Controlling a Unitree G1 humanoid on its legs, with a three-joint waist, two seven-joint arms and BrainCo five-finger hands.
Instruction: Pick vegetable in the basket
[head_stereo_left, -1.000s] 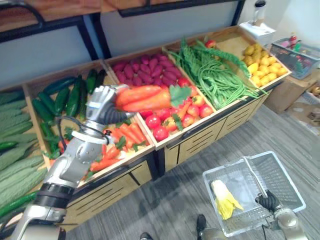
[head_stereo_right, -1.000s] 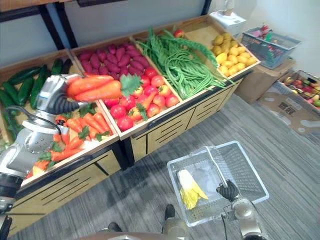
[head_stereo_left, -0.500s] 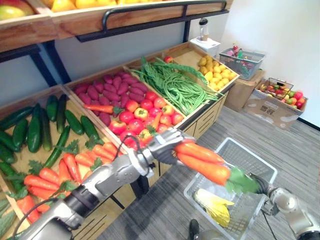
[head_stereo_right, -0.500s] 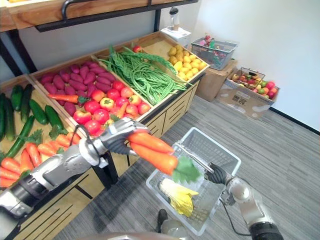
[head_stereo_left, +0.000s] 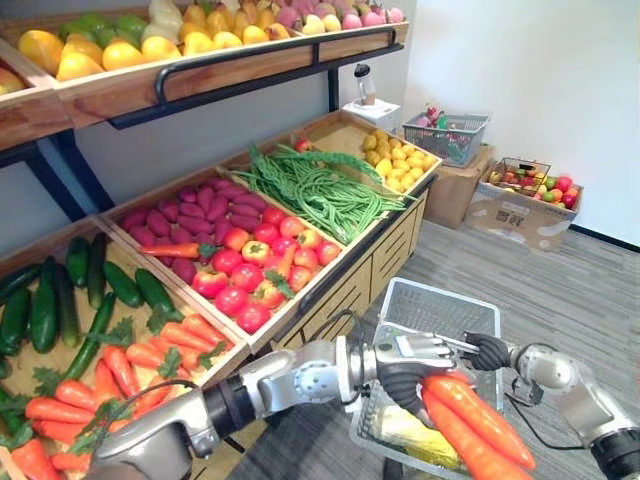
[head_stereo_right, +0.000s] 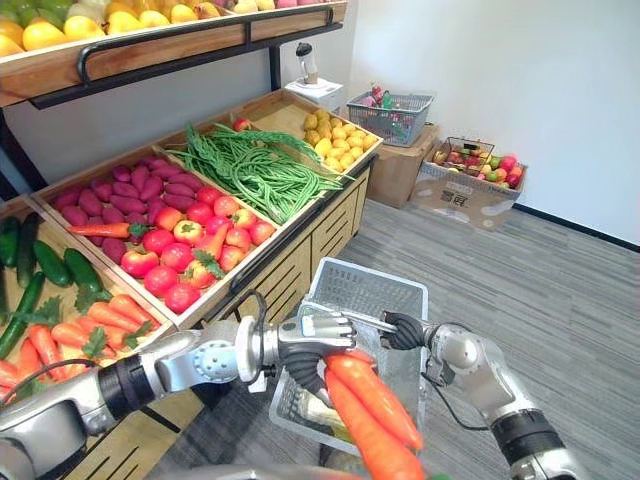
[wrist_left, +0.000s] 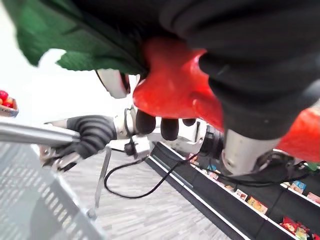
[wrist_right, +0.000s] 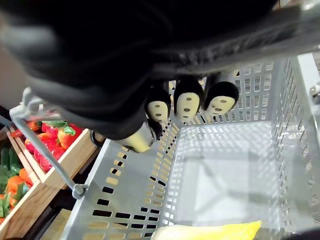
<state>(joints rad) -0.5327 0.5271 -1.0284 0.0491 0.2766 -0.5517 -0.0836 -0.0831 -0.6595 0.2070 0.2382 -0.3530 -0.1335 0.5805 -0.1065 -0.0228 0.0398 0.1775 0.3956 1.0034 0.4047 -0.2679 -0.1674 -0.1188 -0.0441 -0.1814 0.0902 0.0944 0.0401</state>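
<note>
— What's in the left hand?

— My left hand (head_stereo_left: 405, 362) has its fingers (wrist_left: 265, 90) curled tight round a pair of carrots (head_stereo_left: 468, 425). They are orange and lie side by side, and their green leaves (wrist_left: 75, 45) show up close in the left wrist view.

— Where are they against the basket?

— They are out over the near end of the grey wire basket (head_stereo_left: 445, 300), above the pale yellow vegetable (head_stereo_left: 400, 428) lying on its bottom. They are in my grip, not lying in the basket. Whether their tips dip below the rim I cannot tell.

— And your right hand?

— My right hand (head_stereo_left: 488, 350) is on the basket's metal handle (head_stereo_left: 455, 344), with its fingers (wrist_right: 187, 105) wrapped over the bar and the basket hanging under them. My two hands are close together, the left just beside the handle.

— What's around you?

— The wooden stand (head_stereo_left: 350, 285) is to my left, its crates side by side. They hold cucumbers (head_stereo_left: 90, 290), loose carrots (head_stereo_left: 120, 365), red tomatoes (head_stereo_left: 240, 290) with purple sweet potatoes (head_stereo_left: 200, 210) behind them, then green beans (head_stereo_left: 320, 190) and small yellow fruit (head_stereo_left: 400, 155). A shelf (head_stereo_left: 200, 75) above carries more fruit — yellow, green and pink. Past the stand's far end a second wire basket (head_stereo_left: 447, 135) sits on a cardboard box (head_stereo_left: 470, 190). Beside it an open carton (head_stereo_left: 525, 205) of red and green fruit stands on the grey floor (head_stereo_left: 560, 280).
</note>
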